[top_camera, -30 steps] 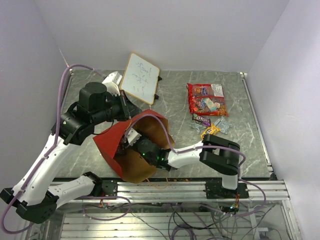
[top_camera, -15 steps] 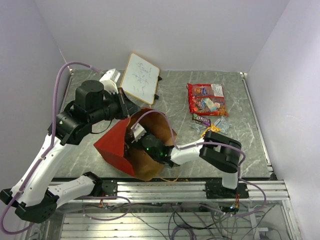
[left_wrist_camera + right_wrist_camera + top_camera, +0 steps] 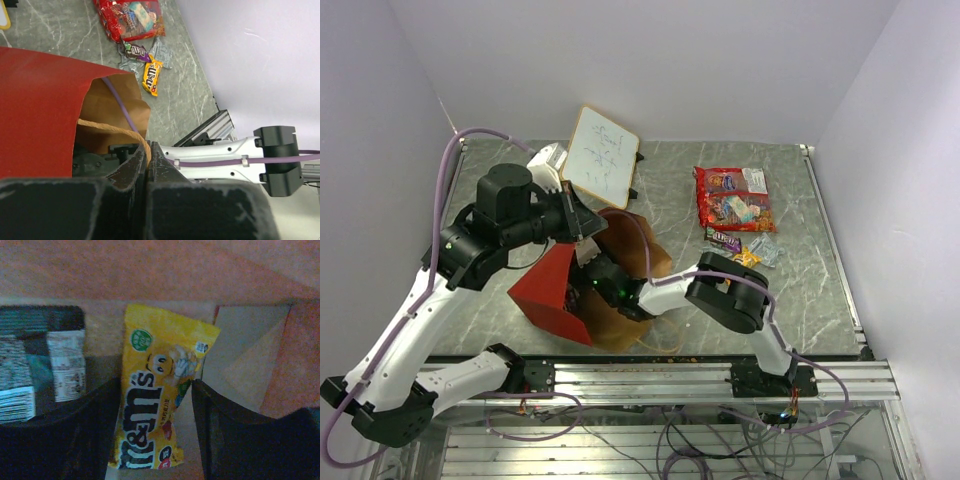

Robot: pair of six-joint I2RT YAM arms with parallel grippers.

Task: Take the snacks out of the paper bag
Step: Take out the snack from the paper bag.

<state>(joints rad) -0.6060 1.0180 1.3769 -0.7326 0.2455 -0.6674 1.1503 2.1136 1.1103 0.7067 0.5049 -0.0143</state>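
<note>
The paper bag (image 3: 545, 290) lies tipped on its side, red outside, brown inside, its mouth facing right. My left gripper (image 3: 582, 225) is shut on its tan twisted handle (image 3: 115, 131), pinched at the fingertips (image 3: 148, 150). My right arm (image 3: 725, 298) reaches into the bag's mouth, so its gripper is hidden from above. Inside, my right gripper (image 3: 156, 384) is open with a yellow M&M's packet (image 3: 155, 410) lying between its fingers (image 3: 235, 440). A dark packet with a white label (image 3: 45, 360) lies to the left. The red candy bag (image 3: 733, 197) and small packets (image 3: 748, 257) lie outside on the table.
A white whiteboard (image 3: 602, 155) leans at the back, just behind the left gripper. The aluminium rail (image 3: 720, 375) runs along the near table edge. Purple cable (image 3: 122, 107) runs into the bag along the right arm.
My right arm has pushed lower into the bag and its jaws have widened. The bag's mouth shifted up and back a little. My left gripper has kept its hold on the handle.
</note>
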